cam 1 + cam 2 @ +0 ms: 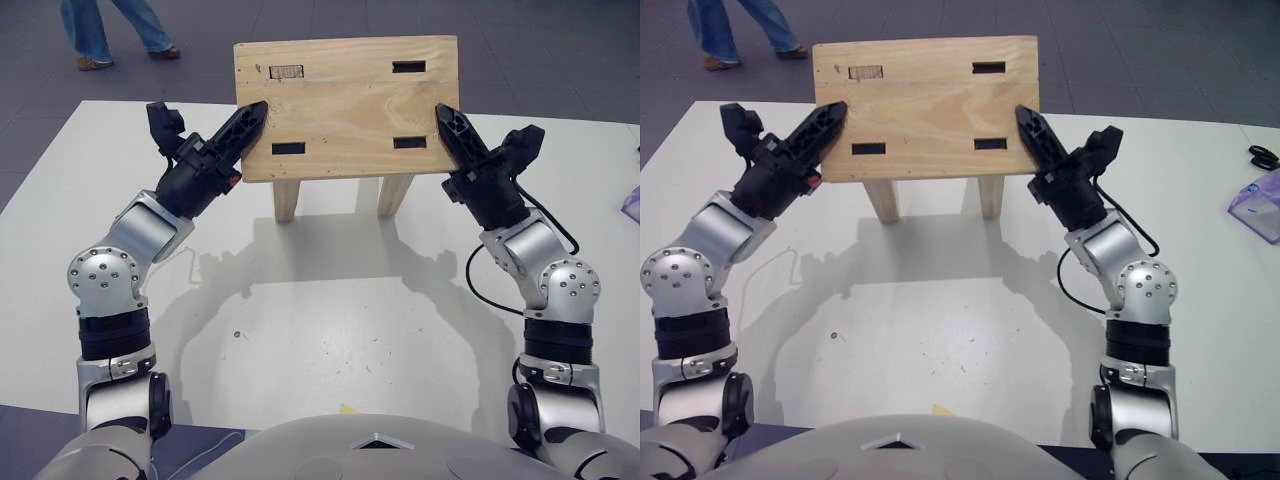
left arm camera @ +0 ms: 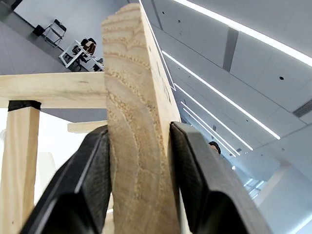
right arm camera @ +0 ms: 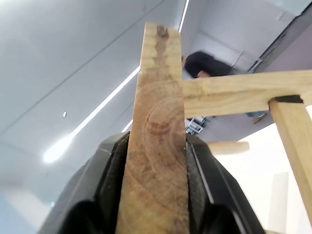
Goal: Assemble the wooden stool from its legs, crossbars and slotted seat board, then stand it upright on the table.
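Observation:
The assembled wooden stool is held tilted at the far middle of the white table point(image 1: 330, 330). Its slotted seat board point(image 1: 345, 105) faces toward me, with dark slots near its corners. Two pale legs point(image 1: 287, 200) show under its near edge. My left gripper point(image 1: 250, 118) is shut on the seat board's left end, whose edge grain point(image 2: 139, 146) sits between the black fingers point(image 2: 83, 185). My right gripper point(image 1: 447, 120) is shut on the board's right end point(image 3: 158, 161). In the wrist views a crossbar point(image 2: 53, 90) and a leg point(image 3: 292, 141) run below the board.
Dark floor lies beyond the table's far edge. A small purple box point(image 1: 1258, 205) and a black item point(image 1: 1265, 155) rest near the table's right edge. The near half of the table is bare apart from small specks.

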Motion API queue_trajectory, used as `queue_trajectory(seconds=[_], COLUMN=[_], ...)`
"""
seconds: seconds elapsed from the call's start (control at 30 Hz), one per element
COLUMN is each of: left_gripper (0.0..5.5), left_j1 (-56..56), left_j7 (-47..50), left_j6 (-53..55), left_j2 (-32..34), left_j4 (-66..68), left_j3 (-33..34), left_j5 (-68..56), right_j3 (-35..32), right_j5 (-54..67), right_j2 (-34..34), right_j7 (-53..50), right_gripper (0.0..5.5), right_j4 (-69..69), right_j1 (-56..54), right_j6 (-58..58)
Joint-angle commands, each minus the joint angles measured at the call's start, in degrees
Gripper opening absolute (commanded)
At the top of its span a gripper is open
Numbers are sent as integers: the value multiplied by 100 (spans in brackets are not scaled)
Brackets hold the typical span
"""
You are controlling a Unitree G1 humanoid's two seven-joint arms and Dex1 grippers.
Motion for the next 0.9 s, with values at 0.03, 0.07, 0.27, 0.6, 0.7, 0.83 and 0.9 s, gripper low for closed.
queue_trajectory(seconds=[0.03, 0.07, 0.27, 0.6, 0.7, 0.83, 0.9], left_gripper=[168, 196, 292, 450, 502, 540, 540], left_j1=[-1391, -1471, -1706, -810, -685, -740, -899], left_j7=[2994, 3039, 3121, 2520, 2370, 1717, 1351], left_j6=[-982, -1015, -1250, -2718, -2970, -3167, -3208], left_j2=[-447, -476, -567, -112, -101, -172, -252], left_j4=[434, 609, 1157, 903, 1083, 1071, 1097], left_j3=[605, 648, 860, 89, -335, -814, -966], left_j5=[-409, -369, 264, 4698, 5810, 6723, 6923], right_j3=[-590, -623, -739, 255, 595, 953, 930], right_j5=[-153, -199, -887, -5065, -6191, -7748, -8311], right_j2=[816, 847, 931, 666, 665, 581, 650], right_j7=[-2578, -2613, -2468, -1927, -1842, -1720, -1853], right_gripper=[185, 191, 289, 441, 489, 537, 537], right_j4=[-351, -299, -152, 160, 166, 436, 473], right_j1=[-779, -764, -555, 318, 684, 804, 904], right_j6=[-1372, -1405, -1489, -2251, -2581, -3242, -3554])
